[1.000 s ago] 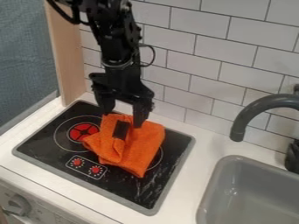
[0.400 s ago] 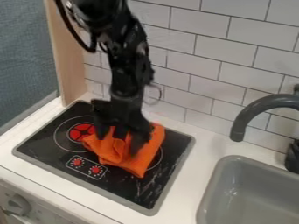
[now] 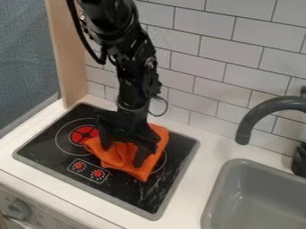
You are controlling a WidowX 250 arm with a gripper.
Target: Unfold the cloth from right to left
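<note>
Comes in from top edge: black jointed robot arm (image 3: pixel 134 71), ending in black two-finger gripper (image 3: pixel 122 156) pointing down, fingers spread apart over bunched, folded orange cloth (image 3: pixel 113 159). Lies, cloth-wise, on glossy black grey-rimmed toy cooktop (image 3: pixel 137 197), right of round red burner mark (image 3: pixel 82 134), just above two small red dial marks (image 3: pixel 97 173). Sits on white countertop (image 3: pixel 200 165). Also has rectangular grey sink basin (image 3: pixel 257 201) and curved dark-grey faucet (image 3: pixel 257 117) at right, white brick-shaped tiles (image 3: pixel 233 53) behind, pale wooden panel (image 3: pixel 65 58) at left.
</note>
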